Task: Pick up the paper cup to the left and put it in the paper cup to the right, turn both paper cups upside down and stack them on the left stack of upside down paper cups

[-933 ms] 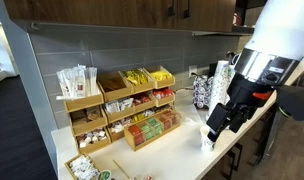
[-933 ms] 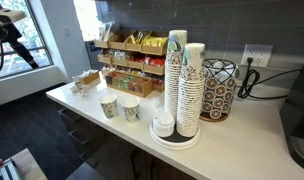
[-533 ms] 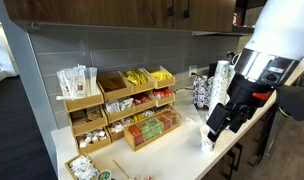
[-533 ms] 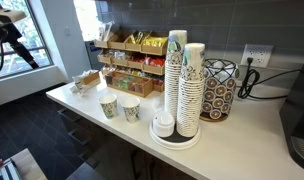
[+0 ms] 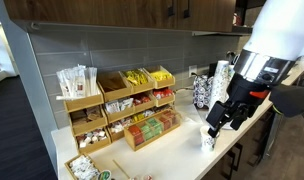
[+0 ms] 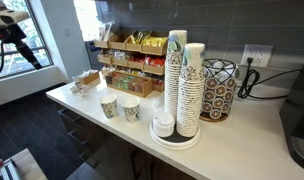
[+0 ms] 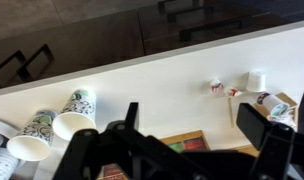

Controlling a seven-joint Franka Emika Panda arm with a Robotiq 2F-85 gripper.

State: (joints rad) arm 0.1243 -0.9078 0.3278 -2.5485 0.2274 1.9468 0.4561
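Note:
Two small white paper cups with greenish marks stand upright side by side on the white counter [image 6: 62,95], one on the left [image 6: 108,105] and one on the right [image 6: 130,109]. In the wrist view they show at the far left [image 7: 74,110] [image 7: 32,135]. Two tall columns of inverted cups stand to their right, the left column [image 6: 176,75] beside the other [image 6: 193,90]. My gripper [image 7: 192,120] is open and empty, high above the counter and apart from the cups. It shows in both exterior views [image 5: 220,115] [image 6: 12,30]. One cup [image 5: 207,140] shows below it.
A wooden organiser [image 6: 127,60] of snack packets lines the back wall. A dark patterned holder [image 6: 219,90] stands behind the columns, and a short lid stack [image 6: 164,125] in front. Small creamers [image 7: 237,90] lie at the counter's end.
My gripper has shifted slightly sideways and stays open. The cups and stacks have not moved.

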